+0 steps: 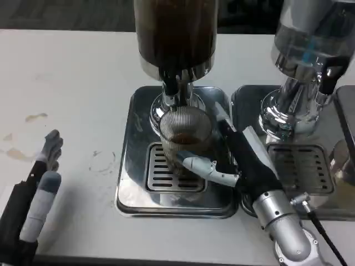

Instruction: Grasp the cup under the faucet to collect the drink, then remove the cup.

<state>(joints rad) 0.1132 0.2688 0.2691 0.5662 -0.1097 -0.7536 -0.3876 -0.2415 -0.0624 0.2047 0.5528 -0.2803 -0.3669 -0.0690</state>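
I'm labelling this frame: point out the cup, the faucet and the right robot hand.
cup (186,133): head view, ribbed glass wall.
faucet (173,83): head view, dark spout above the cup.
right robot hand (241,158): head view, black palm beside the cup.

- Your right hand (244,160) hides the far side of the cup (186,136).
- The frame's top edge cuts off the dark dispenser tank (176,30).
- Your left hand (33,205) runs off the bottom edge, blurred.

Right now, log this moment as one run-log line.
right hand: open around ribbed glass cup | cup: under faucet, on steel drip tray, brown drink inside | left hand: above table, holds nothing
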